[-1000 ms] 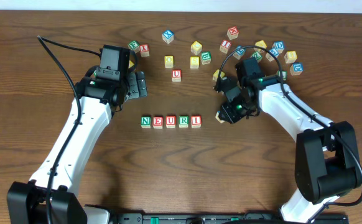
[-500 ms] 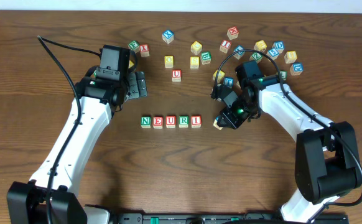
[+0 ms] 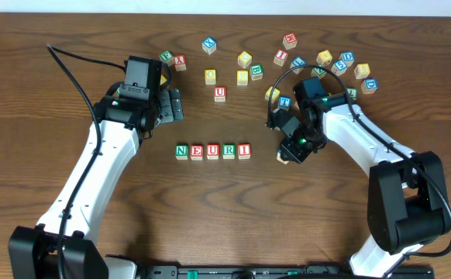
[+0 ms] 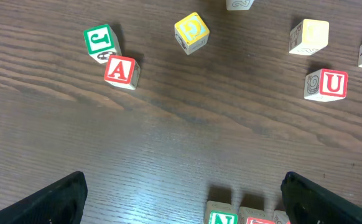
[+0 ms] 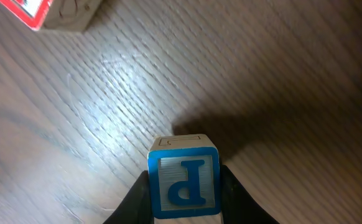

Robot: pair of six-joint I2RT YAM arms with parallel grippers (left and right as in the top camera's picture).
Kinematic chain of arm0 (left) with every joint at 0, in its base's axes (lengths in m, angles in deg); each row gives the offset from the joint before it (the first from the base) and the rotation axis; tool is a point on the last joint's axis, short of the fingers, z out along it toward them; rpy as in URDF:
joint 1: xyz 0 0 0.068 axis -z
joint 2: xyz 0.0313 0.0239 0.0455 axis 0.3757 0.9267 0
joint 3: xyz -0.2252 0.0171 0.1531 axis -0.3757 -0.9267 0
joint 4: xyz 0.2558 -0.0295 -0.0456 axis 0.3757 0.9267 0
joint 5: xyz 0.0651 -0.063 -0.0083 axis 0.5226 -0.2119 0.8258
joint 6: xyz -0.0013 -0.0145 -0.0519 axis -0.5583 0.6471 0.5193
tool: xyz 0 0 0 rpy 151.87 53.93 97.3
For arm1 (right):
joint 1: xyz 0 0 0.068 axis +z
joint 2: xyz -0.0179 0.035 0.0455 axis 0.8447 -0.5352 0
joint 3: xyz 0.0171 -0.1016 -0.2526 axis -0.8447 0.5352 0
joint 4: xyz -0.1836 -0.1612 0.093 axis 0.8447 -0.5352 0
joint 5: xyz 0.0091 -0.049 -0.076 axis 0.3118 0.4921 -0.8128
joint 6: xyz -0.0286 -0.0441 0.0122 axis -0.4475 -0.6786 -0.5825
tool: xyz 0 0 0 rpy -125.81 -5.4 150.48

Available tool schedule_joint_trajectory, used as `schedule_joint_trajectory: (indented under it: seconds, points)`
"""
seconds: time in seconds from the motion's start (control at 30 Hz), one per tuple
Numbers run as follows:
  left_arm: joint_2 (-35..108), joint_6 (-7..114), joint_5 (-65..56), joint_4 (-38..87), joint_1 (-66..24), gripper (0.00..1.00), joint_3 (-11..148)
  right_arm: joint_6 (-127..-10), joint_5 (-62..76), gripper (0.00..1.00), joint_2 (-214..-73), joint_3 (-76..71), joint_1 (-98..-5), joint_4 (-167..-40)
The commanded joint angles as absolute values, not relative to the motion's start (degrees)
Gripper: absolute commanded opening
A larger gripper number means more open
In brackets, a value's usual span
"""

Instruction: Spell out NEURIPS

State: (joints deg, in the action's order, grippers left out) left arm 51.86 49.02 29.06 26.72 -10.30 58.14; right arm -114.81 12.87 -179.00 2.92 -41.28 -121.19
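**P in the right jaws; the open slot lies to its left, next to the I**

Right gripper [image 3: 290,152]: fingers [image 5: 232,194] pressed against two opposite sides of the P cube [image 5: 183,180], with the blue letter face toward the wrist camera. The pinch looks square and centred. Cannot tell whether the cube's underside touches the table [image 3: 233,209]; a shadow falls just beyond it.

Toward the grip: the row [image 3: 212,151] reads N, E, U, R, I. Its cubes sit side by side, and its long axis runs left to right across the table. The last one, the I cube [image 3: 244,150], is to the robot's left of the held P, near it but with a clear gap of bare wood between. The P sits about on the row's line, perhaps a shade nearer the robot. In the right wrist view a red-edged cube [image 5: 50,12] shows at the top left corner; likely that row end, not certain.

Judgement: the coming move is a short carry leftward along the row's axis, ending flush against the I's free side. The right arm is the nearer one and has the piece.

Left gripper [image 3: 173,105]: spread wide, holding nothing, on the far side of the row's N end, well apart from the slot.

Loose cubes [image 3: 287,62] lie scattered beyond the row. Which one carries the S cannot be read.
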Motion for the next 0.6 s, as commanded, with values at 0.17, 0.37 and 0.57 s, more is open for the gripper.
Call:
schedule_joint_trajectory:
  seconds: [0.17,0.37,0.57]
  points:
    - [50.8,48.9,29.1,26.7,-10.4,0.98,59.9,-121.4,13.9,0.08,-177.4,2.9,-41.5,-120.7]
    - [50.8,48.9,29.1,26.7,-10.4,0.98,59.9,-124.8,18.2,0.09,-177.4,2.9,-41.5,-120.5]
    - [50.8,48.9,29.1,26.8,-10.4,0.98,59.9,-130.3,22.7,0.12,-177.4,2.9,-41.5,-120.4]
